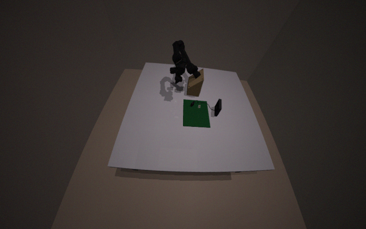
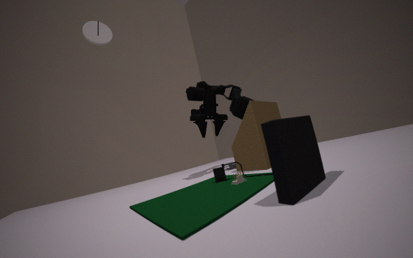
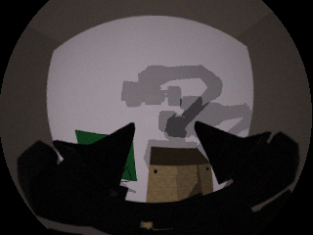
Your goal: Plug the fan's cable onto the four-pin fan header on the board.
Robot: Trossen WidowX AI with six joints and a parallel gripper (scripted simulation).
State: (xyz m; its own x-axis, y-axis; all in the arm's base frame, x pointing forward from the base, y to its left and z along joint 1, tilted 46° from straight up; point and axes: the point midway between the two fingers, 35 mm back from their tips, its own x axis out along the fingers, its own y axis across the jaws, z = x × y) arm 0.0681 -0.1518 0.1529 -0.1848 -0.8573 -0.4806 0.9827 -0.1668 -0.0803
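The green board (image 1: 195,116) (image 2: 189,206) (image 3: 93,137) lies flat on the table. The white header (image 1: 199,106) (image 2: 239,179) stands near one end of it, its pins bare. The fan cable's black plug (image 1: 192,103) (image 2: 219,174) is on the board beside the header, apart from it, with the cable leaving its top. The black fan (image 1: 218,108) (image 2: 292,161) stands upright on the table beside the board. My gripper (image 1: 176,82) (image 2: 209,136) (image 3: 165,124) is open and empty, pointing down, high above the table and off the board's edge. The plug is not clearly visible in the wrist view.
A tan wedge-shaped block (image 1: 196,87) (image 2: 255,145) (image 3: 168,183) stands between the arm's base side and the board, close to the arm. The thin black cable (image 2: 257,175) runs across the board's end to the fan. A round white disc (image 2: 97,33) is on the wall.
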